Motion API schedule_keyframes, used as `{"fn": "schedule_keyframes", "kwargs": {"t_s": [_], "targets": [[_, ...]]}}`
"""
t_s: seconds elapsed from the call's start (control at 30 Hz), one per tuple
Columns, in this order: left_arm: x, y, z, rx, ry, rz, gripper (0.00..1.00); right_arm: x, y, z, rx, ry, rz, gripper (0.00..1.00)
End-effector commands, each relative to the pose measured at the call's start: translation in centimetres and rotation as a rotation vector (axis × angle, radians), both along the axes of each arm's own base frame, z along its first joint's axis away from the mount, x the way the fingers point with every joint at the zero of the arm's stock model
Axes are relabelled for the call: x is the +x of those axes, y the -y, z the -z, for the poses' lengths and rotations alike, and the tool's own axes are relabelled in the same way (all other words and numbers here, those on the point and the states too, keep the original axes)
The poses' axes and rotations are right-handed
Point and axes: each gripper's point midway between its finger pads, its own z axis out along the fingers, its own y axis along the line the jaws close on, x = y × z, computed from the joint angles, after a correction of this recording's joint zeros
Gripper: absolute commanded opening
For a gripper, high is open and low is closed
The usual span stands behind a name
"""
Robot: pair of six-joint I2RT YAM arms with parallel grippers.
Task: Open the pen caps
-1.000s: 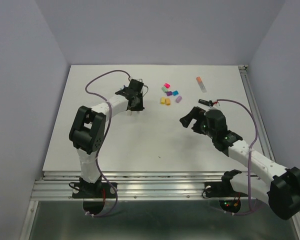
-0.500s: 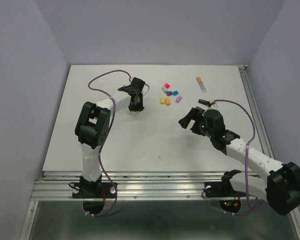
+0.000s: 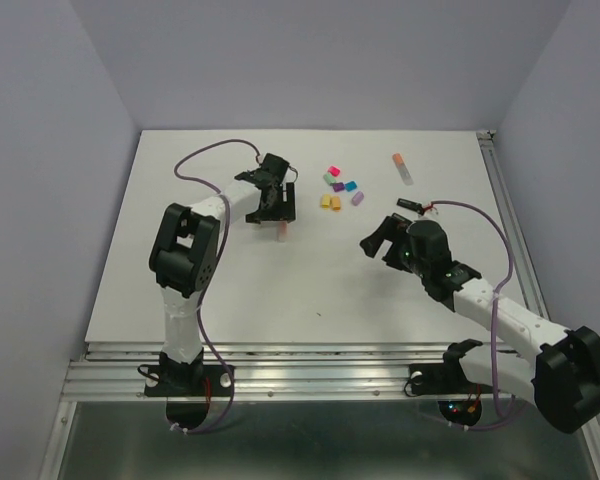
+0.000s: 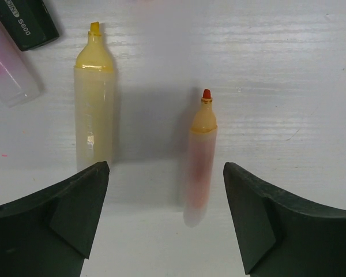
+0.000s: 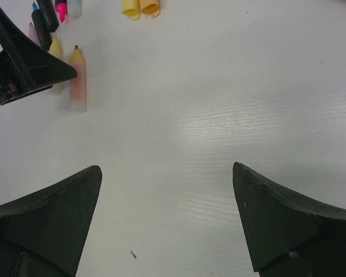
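My left gripper stands open at the far middle of the table, over an uncapped orange-tipped pen that lies free between its fingers and looks blurred. An uncapped yellow pen lies to its left, with a black pen and a pink pen beyond. Loose pen caps in pink, green, purple, blue, yellow, orange and lilac are clustered to the right. A capped pen with an orange cap lies farther right. My right gripper is open and holds nothing, hovering over bare table.
A black pen lies just beyond my right wrist. The metal rail runs along the table's right edge. In the right wrist view, yellow and orange caps sit at the top and the left gripper's finger at the left.
My left gripper has gone from shut to open and let go of the orange-tipped pen, which now lies on the table below it. The right arm has hardly moved.
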Motion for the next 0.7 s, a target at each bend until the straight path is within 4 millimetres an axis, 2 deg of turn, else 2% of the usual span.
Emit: {"fn": "schedule_keyframes", "kwargs": {"t_s": [0.0,0.03,0.1,0.13,0.17,0.23,0.27,0.3,0.33,0.37,0.43,0.47,0.5,0.53,0.57,0.6,0.63,0.67], "targets": [[0.3,0.3,-6.3,-0.081,0.123,-0.004,0.99,0.6,1.2,-0.6,-0.062,0.048,0.036,1.00],[0.1,0.4,-8.2,-0.110,0.162,-0.005,0.99,0.8,1.4,-0.8,-0.075,0.056,0.041,1.00],[-0.7,0.5,-9.0,-0.146,0.188,-0.005,0.99,1.3,2.4,-0.9,-0.121,0.077,0.083,1.00],[-0.9,0.8,-11.2,-0.191,0.241,0.003,0.99,1.6,2.7,-1.1,-0.139,0.085,0.097,1.00],[-1.9,0.7,-10.7,-0.204,0.234,-0.001,0.99,1.6,3.7,-0.7,-0.188,0.066,0.131,1.00],[-3.2,1.3,-11.4,-0.250,0.255,0.020,0.99,2.0,4.6,-0.6,-0.244,0.047,0.160,1.00],[-4.3,1.1,-11.9,-0.279,0.288,0.027,0.99,3.0,5.2,-1.4,-0.271,0.046,0.216,1.00],[-5.2,1.6,-12.0,-0.321,0.289,0.051,0.99,2.6,6.0,-0.6,-0.314,-0.010,0.234,1.00],[-6.0,1.8,-12.1,-0.344,0.299,0.068,0.99,3.0,6.3,-0.9,-0.329,-0.028,0.249,1.00],[-7.3,2.0,-12.3,-0.385,0.318,0.096,0.99,3.8,6.7,-0.6,-0.379,-0.069,0.240,1.00],[-8.6,2.0,-12.4,-0.421,0.335,0.117,0.99,5.0,7.4,-0.7,-0.439,-0.095,0.242,1.00],[-9.8,2.0,-12.6,-0.447,0.360,0.133,0.99,5.6,8.6,0.5,-0.521,-0.134,0.227,1.00],[-10.4,1.9,-12.6,-0.463,0.370,0.138,0.99,6.9,9.1,-0.5,-0.541,-0.129,0.235,1.00],[-11.2,2.0,-12.5,-0.480,0.367,0.158,0.99,7.6,9.9,-0.4,-0.565,-0.145,0.234,1.00],[-11.8,1.8,-12.6,-0.505,0.407,0.167,0.99,8.4,11.6,-0.4,-0.595,-0.168,0.244,1.00],[-12.0,1.6,-12.4,-0.514,0.417,0.158,0.99,8.7,11.8,1.0,-0.602,-0.222,0.209,1.00],[-12.2,1.4,-12.3,-0.516,0.427,0.149,0.99,9.8,12.0,0.4,-0.599,-0.206,0.190,1.00],[-12.5,1.3,-11.9,-0.519,0.432,0.154,0.99,10.3,12.7,0.7,-0.637,-0.210,0.141,1.00]]}}
